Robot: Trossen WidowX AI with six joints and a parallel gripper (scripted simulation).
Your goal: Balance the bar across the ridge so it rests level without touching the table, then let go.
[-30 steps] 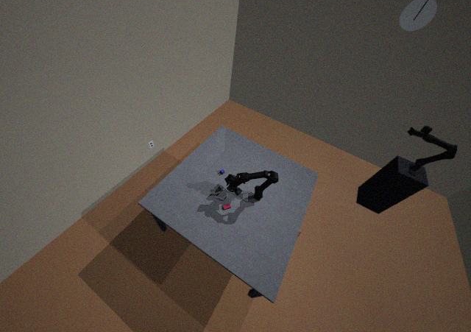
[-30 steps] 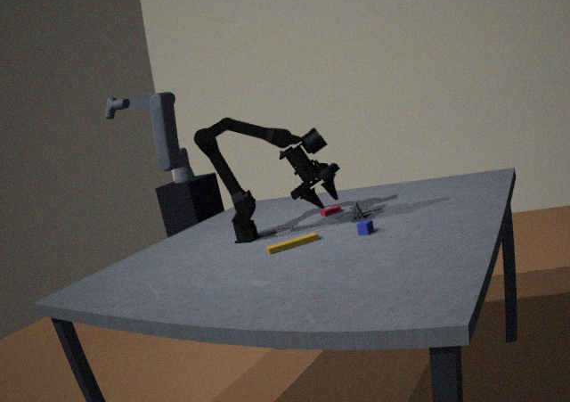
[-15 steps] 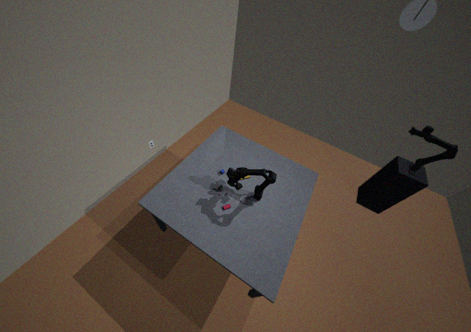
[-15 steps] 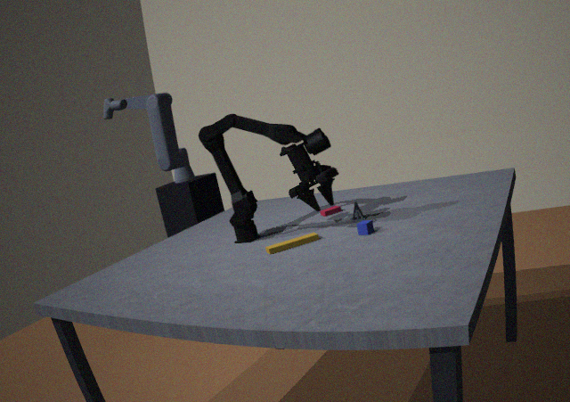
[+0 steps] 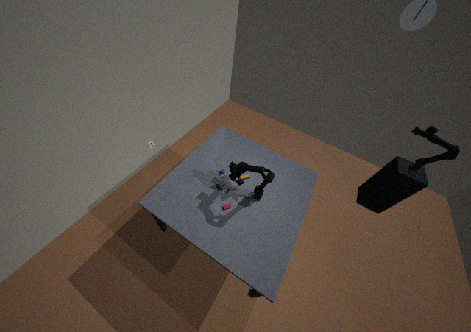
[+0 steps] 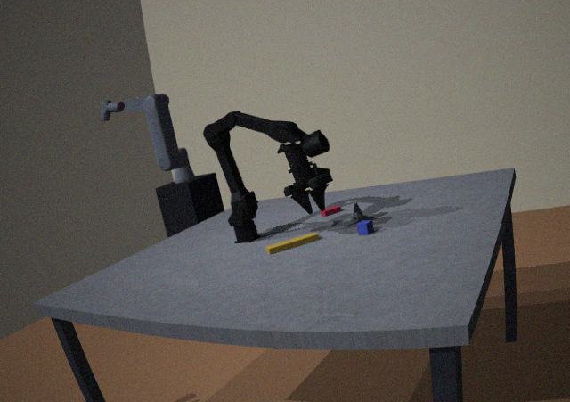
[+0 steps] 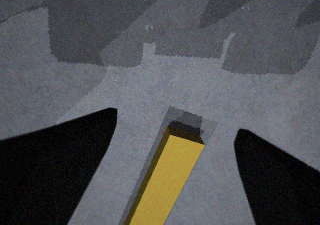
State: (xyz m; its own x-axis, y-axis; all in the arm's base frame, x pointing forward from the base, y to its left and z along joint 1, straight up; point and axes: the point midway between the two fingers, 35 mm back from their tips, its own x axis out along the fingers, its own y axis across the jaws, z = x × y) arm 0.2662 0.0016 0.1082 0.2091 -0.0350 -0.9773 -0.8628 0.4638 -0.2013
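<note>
The yellow bar lies flat on the table, off the ridge. The small dark ridge stands on the table with its peak up, beyond the bar's far end in the exterior view. My gripper is open and empty, pointing down above the table. In the wrist view one end of the bar shows between and below the two fingers, running slantwise out of the bottom of the picture. The fingers do not touch it. The ridge is out of the wrist view.
A blue cube stands close to the ridge. A red block lies on the table on the other side of the ridge. The arm's shadow falls over the ridge area. Other arms on dark pedestals stand away from the table.
</note>
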